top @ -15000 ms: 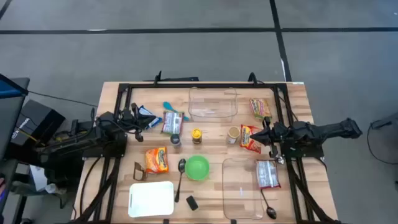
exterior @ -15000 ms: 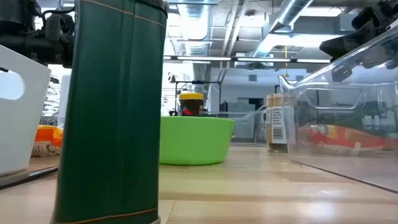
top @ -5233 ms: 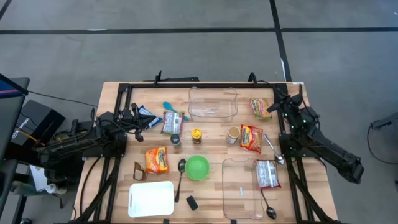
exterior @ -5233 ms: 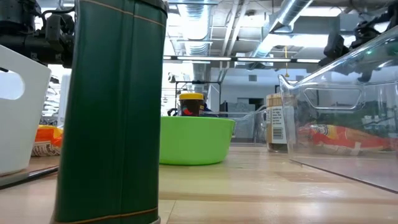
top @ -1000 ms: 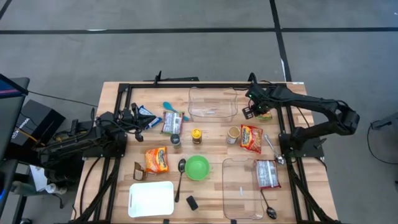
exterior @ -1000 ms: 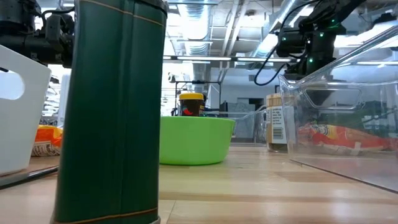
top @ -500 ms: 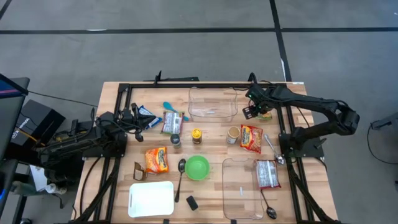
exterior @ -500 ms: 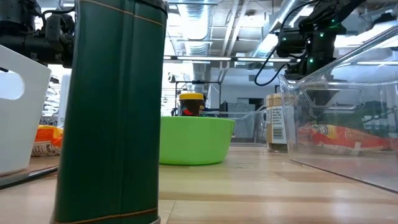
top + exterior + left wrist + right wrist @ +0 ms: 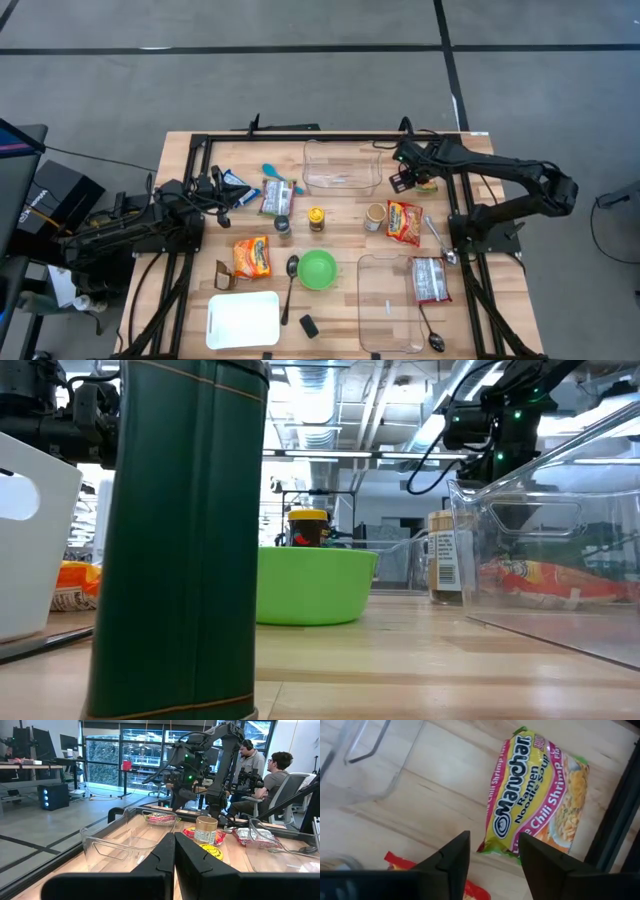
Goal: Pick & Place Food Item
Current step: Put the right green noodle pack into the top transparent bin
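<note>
R pincer point(image 9: 490, 852) agape just above lime-chili-shrimp ramen pkt point(image 9: 537, 795); L pincer point(image 9: 174, 851) closed, parked at table's left.

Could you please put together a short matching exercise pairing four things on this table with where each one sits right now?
Things:
1. lime ramen packet
2. green bowl
3. white tray
4. right tool

Places:
A. near-left part of the table
B. just above the packet's near edge, fingers apart
C. middle of the table, beside a spoon
D. far-right area, next to the far clear bin

Pairs: 1-D, 2-C, 3-A, 4-B
</note>
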Robot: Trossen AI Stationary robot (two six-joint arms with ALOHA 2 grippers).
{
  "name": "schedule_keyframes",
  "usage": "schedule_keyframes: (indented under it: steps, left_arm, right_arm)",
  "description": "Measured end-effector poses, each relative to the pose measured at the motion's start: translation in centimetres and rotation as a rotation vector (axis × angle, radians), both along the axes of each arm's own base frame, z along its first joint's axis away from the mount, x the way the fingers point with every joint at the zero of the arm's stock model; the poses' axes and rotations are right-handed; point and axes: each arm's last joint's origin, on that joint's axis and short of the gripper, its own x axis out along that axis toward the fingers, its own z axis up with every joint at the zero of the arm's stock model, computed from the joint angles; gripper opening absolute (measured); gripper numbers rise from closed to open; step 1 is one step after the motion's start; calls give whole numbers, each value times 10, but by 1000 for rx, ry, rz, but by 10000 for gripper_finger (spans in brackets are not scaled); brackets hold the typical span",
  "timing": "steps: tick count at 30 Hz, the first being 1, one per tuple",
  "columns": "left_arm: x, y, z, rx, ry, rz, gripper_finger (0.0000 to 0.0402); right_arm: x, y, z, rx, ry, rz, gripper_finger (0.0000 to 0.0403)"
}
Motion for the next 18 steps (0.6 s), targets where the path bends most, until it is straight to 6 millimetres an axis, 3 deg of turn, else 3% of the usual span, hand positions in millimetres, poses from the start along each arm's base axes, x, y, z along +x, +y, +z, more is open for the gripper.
schedule_keyframes:
  steps: [18]
  left_arm:
    - [0,0,0,0,-1,0,1]
  right_arm:
    - [15,-11,-41,10,179,12,141]
